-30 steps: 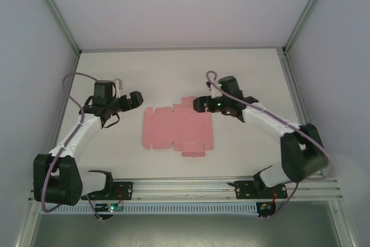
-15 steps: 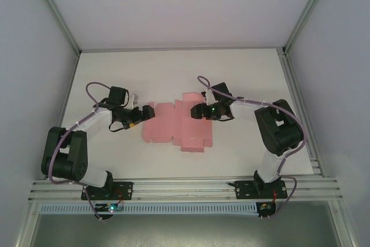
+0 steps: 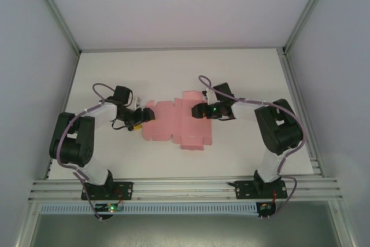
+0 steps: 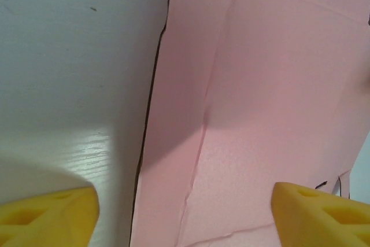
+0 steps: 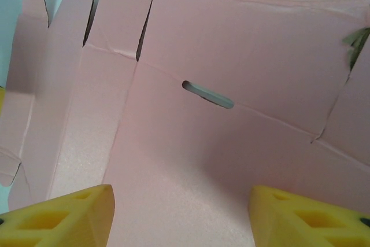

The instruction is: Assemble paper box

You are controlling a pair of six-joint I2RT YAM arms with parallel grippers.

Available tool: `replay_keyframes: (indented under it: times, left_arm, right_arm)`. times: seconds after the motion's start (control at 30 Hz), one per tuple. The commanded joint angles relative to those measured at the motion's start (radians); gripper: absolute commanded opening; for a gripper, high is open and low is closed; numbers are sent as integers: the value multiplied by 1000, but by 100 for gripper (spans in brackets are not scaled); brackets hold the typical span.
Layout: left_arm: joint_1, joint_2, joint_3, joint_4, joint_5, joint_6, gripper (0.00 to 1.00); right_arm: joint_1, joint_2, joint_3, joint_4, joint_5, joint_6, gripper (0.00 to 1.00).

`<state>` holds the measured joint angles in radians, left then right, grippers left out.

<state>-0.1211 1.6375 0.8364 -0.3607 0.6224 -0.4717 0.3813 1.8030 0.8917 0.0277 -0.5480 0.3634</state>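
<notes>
The paper box (image 3: 176, 124) is a flat pink die-cut sheet lying unfolded on the white table, creases and flaps showing. My left gripper (image 3: 145, 118) hovers open over its left edge; in the left wrist view the sheet (image 4: 260, 114) lies between the yellow fingertips (image 4: 49, 215), with the sheet's edge running down just right of the left one. My right gripper (image 3: 198, 110) is open over the sheet's right half. The right wrist view shows the sheet (image 5: 191, 143) with a small slot (image 5: 208, 95) in it, spread below the yellow fingertips (image 5: 300, 215).
The white table (image 3: 173, 67) is bounded by grey walls and metal frame posts (image 3: 55, 15) at the back corners. An aluminium rail (image 3: 185, 188) runs along the near edge by both arm bases.
Both arms were already reaching inward a second ago and have since come down over the pink sheet. In the last half second the left gripper crept a little further right onto the sheet's left edge.
</notes>
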Motion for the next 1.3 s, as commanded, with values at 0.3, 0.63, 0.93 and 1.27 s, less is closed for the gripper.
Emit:
replay_keyframes:
  times: [0.3,0.63,0.93,1.27]
  left_arm:
    - [-38,44,33,283,172,55,4]
    - [-50,-229,28,322,201,176,0]
    - [-99,-439,106,431,338,213,0]
    - [-179,-578,148,528,354,174,0]
  right_arm:
    - [-21,71,-35,-131,38,-55,65]
    - [-117,-218,-25,-112,-100,-104,78]
    - [-341,-531,-136,121,-389,-80,92]
    - [-394,-578,-171,348,-601,-32,86]
